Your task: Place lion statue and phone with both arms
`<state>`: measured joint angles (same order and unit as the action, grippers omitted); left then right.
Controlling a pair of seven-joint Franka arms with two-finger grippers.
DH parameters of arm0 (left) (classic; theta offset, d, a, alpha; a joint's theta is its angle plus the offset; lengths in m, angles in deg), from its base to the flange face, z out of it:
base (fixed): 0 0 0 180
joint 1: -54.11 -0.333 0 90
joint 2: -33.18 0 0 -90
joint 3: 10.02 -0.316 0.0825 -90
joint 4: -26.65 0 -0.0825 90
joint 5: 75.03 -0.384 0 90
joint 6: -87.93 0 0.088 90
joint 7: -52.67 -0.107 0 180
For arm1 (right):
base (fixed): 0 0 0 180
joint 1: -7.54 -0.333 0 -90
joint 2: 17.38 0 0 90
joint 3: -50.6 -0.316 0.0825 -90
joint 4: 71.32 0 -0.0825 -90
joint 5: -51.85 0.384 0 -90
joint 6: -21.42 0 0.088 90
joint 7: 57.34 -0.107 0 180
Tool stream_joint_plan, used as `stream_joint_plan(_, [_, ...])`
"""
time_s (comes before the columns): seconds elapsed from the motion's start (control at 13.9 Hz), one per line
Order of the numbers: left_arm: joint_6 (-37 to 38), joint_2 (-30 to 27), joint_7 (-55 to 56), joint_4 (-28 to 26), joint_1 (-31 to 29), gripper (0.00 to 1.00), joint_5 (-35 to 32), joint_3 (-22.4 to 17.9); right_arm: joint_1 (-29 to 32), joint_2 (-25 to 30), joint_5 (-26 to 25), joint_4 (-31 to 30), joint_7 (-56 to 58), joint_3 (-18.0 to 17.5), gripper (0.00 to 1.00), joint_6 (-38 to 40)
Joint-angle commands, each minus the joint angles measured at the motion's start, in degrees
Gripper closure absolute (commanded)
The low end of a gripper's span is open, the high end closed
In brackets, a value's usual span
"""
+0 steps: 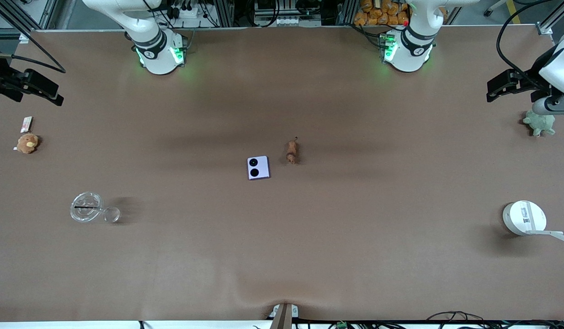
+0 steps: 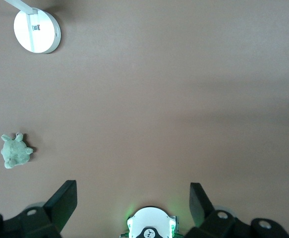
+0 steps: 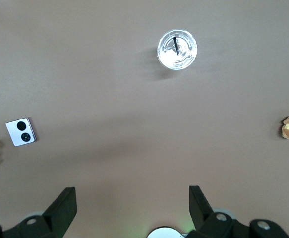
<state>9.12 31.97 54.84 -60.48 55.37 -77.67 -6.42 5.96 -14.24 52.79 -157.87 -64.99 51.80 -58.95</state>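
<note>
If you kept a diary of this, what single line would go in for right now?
small pale-lilac phone and tiny orange-brown lion statue: mid-table, side by side, apart | left gripper: open, raised, waiting | right gripper: open, raised, waiting

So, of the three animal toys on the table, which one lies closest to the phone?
The lion statue, the slender orange-brown figurine lying right beside the phone at mid-table. The round tan plush and the green plush turtle each sit at one end of the table.

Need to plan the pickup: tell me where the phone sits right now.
In the front view the phone lies flat near the table's middle, beside the lion statue, slightly nearer the front camera and toward the right arm's end.
</note>
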Motion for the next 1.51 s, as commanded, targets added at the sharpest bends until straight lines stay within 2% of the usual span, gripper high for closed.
stream_joint_plan(0.0, [-0.11,-0.63,-1.47,0.03,-0.48,0.0,0.09,0.19,-0.53,0.55,-0.15,-0.02,-0.17,0.12,0.0,-0.14])
stream_joint_plan(0.5, [-0.47,0.15,-1.91,0.29,-0.39,0.0,0.09,0.27,-0.35,0.55,-0.42,-0.02,2.91,0.03,0.0,-0.14])
stream_joint_plan(0.93, [-0.64,3.58,0.73,0.65,0.4,0.0,2.81,0.27,-0.18,0.28,0.02,-0.02,2.73,0.12,0.0,-0.05])
stream_joint_plan(1.08, [-1.0,6.12,0.82,2.3,0.84,0.0,3.34,0.45,-0.35,0.2,0.11,-0.02,2.73,0.12,0.0,-0.14])
stream_joint_plan(1.43, [-2.31,12.19,3.34,3.55,8.04,0.0,3.08,1.68,-0.35,0.2,0.2,-0.02,2.82,0.21,0.0,-0.14])
